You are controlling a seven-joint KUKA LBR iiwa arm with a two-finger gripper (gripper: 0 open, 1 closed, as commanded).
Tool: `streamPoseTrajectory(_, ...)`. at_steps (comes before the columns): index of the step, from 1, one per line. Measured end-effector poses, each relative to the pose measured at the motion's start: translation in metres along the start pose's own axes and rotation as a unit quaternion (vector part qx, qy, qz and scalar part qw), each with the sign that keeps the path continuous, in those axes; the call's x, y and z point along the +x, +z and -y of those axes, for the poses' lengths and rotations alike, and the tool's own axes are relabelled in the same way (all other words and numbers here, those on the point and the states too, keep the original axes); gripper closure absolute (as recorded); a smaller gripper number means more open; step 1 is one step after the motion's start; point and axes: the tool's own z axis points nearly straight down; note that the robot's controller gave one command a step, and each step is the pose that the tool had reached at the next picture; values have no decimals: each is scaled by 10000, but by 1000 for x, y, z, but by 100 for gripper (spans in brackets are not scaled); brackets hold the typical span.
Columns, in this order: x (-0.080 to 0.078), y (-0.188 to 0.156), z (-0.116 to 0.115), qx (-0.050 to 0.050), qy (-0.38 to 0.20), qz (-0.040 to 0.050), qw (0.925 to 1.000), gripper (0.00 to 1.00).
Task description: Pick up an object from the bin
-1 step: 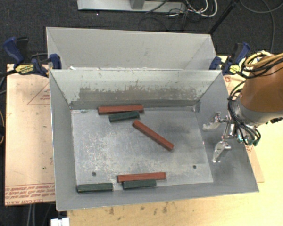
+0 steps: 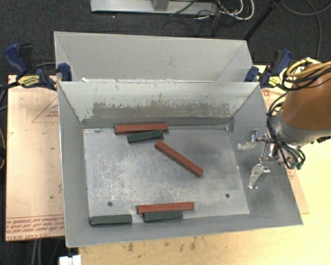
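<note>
Black floor (image 2: 33, 10) lies round my grey metal bin (image 2: 154, 59). My claw (image 2: 253, 162) hangs over the bin's right slope, fingers wide apart, holding nothing. Nearest it I see a slanted red-brown bar (image 2: 179, 159), mid-bin. Other red-brown and green bars (image 2: 165, 207) lie at back and front.

Nothing legible is showing up. Red print is running along the lower edge of the cardboard (image 2: 33, 164) left of the bin (image 2: 154, 54), but it's coming out too small to read. A yellow label is sitting on the clamp (image 2: 32, 80) at the bin's upper left corner, and its wording isn't resolving either
</note>
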Motion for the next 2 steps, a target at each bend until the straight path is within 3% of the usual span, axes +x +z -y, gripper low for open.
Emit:
streamPoseTrajectory(1, -39, 69, -77, 2, -581, 17, 9983, 0)
streamPoseTrajectory(2, -41, 69, -83, -5, -228, 43, 9997, 0)
